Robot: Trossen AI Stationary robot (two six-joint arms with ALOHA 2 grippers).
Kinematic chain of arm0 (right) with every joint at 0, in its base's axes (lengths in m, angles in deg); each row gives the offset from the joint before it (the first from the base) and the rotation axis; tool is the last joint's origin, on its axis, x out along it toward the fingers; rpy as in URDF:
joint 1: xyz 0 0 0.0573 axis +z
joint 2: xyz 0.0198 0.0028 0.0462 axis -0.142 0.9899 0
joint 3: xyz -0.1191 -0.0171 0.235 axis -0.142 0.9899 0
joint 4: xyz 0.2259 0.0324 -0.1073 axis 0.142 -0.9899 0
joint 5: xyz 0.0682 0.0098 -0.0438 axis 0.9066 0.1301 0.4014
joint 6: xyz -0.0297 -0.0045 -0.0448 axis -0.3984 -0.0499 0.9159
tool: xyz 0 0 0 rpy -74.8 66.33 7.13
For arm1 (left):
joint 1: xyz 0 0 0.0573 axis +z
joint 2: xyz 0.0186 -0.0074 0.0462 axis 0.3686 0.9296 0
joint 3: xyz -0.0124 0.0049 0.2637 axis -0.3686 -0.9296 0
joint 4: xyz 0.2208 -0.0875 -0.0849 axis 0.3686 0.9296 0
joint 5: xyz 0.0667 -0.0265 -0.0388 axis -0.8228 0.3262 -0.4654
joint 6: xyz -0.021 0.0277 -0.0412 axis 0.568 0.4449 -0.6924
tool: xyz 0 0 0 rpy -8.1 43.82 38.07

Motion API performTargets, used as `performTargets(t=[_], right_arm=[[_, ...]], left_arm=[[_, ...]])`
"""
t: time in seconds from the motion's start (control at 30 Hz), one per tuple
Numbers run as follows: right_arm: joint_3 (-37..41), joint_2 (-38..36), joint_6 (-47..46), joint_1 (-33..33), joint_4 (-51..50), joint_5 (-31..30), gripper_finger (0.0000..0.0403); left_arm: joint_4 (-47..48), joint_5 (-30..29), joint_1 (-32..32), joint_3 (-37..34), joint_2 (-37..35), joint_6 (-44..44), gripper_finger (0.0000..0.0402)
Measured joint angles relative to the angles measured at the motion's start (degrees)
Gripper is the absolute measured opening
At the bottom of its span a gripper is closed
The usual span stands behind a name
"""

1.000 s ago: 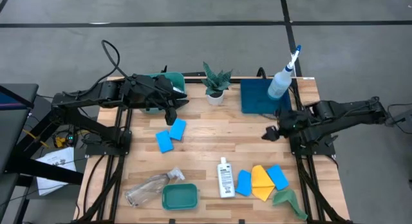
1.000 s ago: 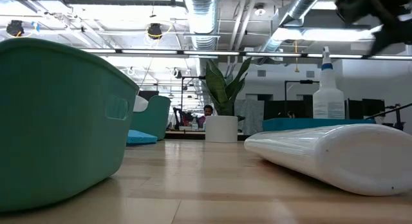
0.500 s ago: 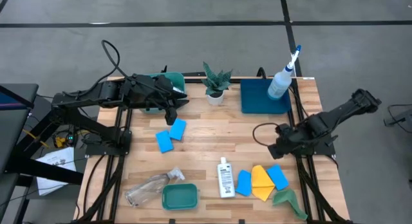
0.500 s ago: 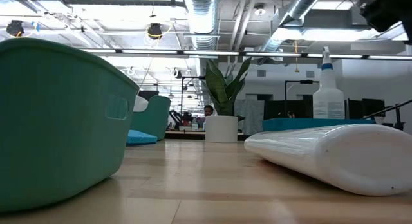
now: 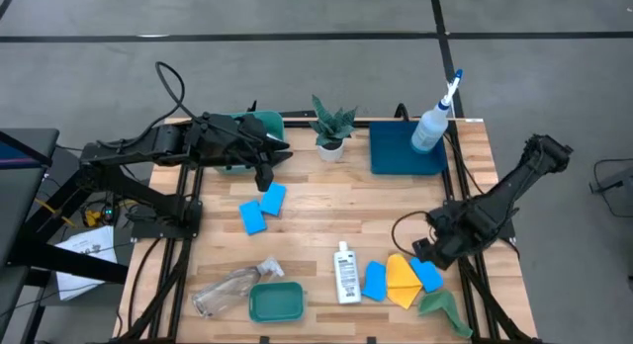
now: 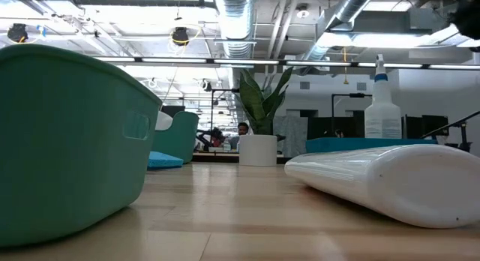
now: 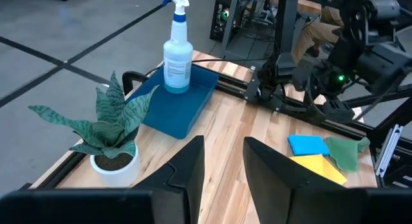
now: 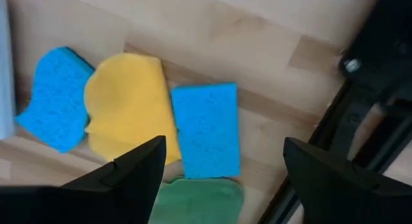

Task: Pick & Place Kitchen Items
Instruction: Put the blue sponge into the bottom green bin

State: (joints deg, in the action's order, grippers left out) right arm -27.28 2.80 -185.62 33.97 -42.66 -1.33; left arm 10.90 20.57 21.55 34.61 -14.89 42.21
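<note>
Right gripper (image 5: 423, 251), spread wide over the sponge (image 8: 206, 129), could snag the touching yellow cloth (image 8: 127, 114) too.

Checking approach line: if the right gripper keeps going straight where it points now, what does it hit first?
Most likely the blue sponge lying between the yellow cloth and the table's edge rail. The right gripper hovers over it with its jaws open, and the sponge sits centred between them in the wrist view. Height above it is unclear.

floor (image 5: 316, 13): grey concrete, dark seam lines
ceiling (image 6: 247, 21): exposed silver ducts, strip lights
counter (image 5: 316, 230): light wood planks, black frame
room: open workshop
</note>
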Motion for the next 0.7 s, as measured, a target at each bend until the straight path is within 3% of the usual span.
performTargets(t=[0.27,0.7], right_arm=[[8.0,4.1,-9.6,7.2,16.1,0.7,0.0289],[8.5,13.5,-11.1,11.0,16.6,0.2,0.0242]], left_arm=[[-0.5,0.0,0.2,0.0,0.0,0.0,0.0104],[-3.8,0.0,0.2,0.0,0.0,0.0,0.0104]])
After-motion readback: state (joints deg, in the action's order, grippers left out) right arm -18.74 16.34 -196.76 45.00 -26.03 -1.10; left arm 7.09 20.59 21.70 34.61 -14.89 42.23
